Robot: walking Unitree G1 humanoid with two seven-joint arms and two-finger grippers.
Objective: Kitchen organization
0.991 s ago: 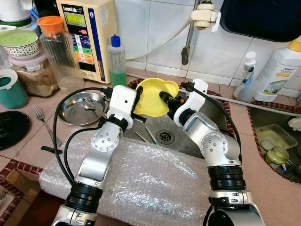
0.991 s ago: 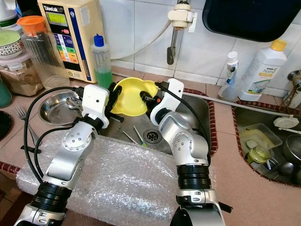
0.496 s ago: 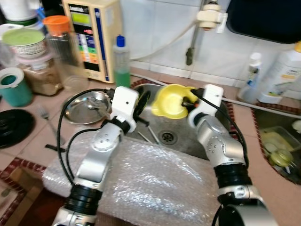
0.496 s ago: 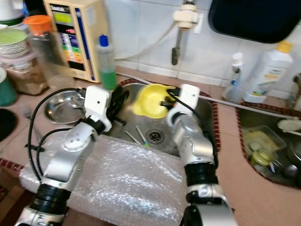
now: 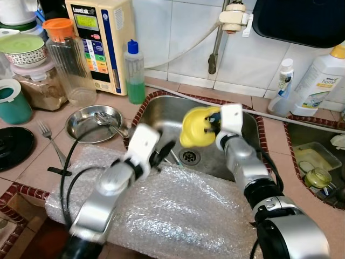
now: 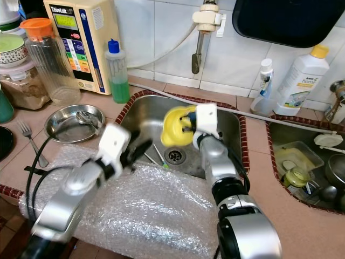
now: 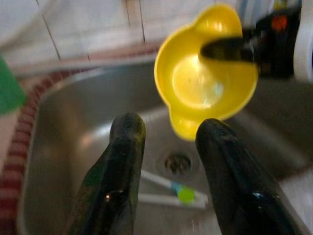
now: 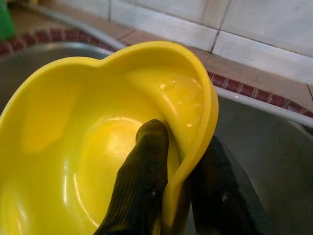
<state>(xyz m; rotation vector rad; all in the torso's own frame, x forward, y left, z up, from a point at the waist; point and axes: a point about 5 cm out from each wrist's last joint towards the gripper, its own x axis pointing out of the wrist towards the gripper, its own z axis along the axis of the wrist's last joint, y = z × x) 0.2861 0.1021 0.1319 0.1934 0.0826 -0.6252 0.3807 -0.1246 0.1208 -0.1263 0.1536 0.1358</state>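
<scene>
So the right gripper (image 8: 171, 196) is pinching the yellow bowl (image 5: 198, 125) by its rim, one finger (image 8: 142, 181) inside the bowl and the other outside against the wall, closed tight on it. The bowl is hanging in the air over the sink (image 5: 161, 110), roughly above the drain (image 5: 189, 156), tipped on edge so its open side is facing the left arm, not up.

The left gripper (image 7: 168, 142) is sitting empty with its fingers spread apart, just over the near edge of the sink where the bubble wrap (image 5: 178, 210) starts. From its wrist camera the bowl is dead ahead and a bit above the fingertips, near but clearly not touching. So the bowl is lying between the two arms, on the right gripper's side, with the left one pointing straight at its mouth.

My guess is whatever comes next hinges on that tilt. Since the bowl is on edge, setting it down on the surface means rotating the wrist first, or it's going to land on its rim and roll. The left surface has the steel dish (image 5: 91, 125) and a fork (image 5: 52, 142), so the landing spot there is a bit crowded.

There are a couple of thin utensils (image 7: 171, 188) lying in the sink bottom by the drain, can't really tell what they are.
</scene>
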